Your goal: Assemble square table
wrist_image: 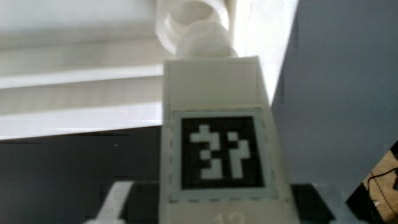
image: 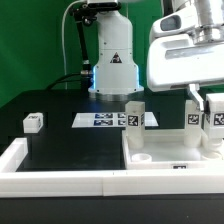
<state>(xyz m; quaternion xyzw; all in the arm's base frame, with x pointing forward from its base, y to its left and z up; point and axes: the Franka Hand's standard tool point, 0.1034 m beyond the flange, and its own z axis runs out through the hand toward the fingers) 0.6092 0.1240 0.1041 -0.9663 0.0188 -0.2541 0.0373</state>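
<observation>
Our gripper [wrist_image: 214, 208] has its jaws closed on a white plastic block leg [wrist_image: 217, 120]. The dark fingers [wrist_image: 125, 205] press its two flanks near one end. Its black-and-white tag faces the wrist camera, and the rounded stub [wrist_image: 196, 28], which looks threaded, points away from the jaws.

We judge the leg to be light, rigid and smooth-sided, so a loose pinch could let it slip or twist. The flat opposite faces, clear of the stub, are where we want our hold.

Just beyond the stub lies the white plastic square slab with a raised rim [image: 165, 150]. It is stiff too, and likely to slide if pushed.

In the exterior view one tagged leg [image: 190, 115] and another [image: 213, 118] show right at the jaws, and we cannot tell which is ours. A third leg [image: 133, 113] stands farther off by the slab's corner. A fourth [image: 33, 122] lies well apart on the black table [image: 60, 145].
</observation>
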